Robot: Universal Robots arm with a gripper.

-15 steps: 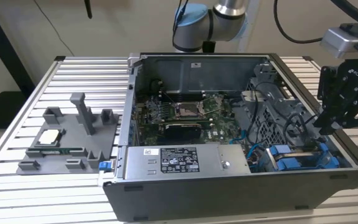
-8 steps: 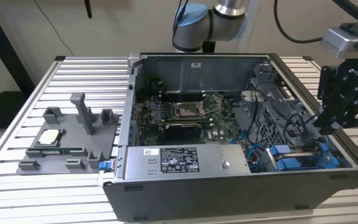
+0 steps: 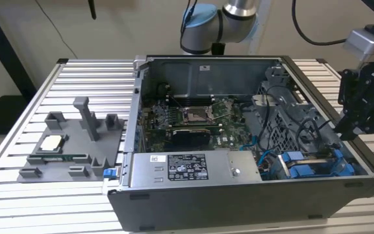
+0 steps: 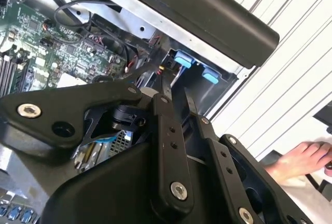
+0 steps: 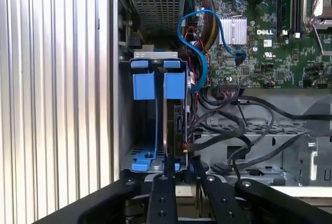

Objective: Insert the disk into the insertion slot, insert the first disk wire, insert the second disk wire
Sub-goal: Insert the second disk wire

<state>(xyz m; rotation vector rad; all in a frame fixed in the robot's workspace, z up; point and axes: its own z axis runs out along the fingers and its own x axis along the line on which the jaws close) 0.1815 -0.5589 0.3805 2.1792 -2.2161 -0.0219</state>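
Slatted desk [image 5: 52, 105] w/ open PC case [image 3: 239, 209]. Gripper [image 5: 180, 166] near insertion slot [image 5: 127, 130], disk [image 5: 175, 125] edge-on inside; grip state can't tell

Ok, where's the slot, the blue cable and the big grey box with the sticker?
slot [image 5: 143, 86]: first wrist view, on a blue rail tab.
blue cable [image 5: 205, 10]: first wrist view, on its loop's bend.
grey box [image 3: 229, 161]: exterior view, on its bare grey top.
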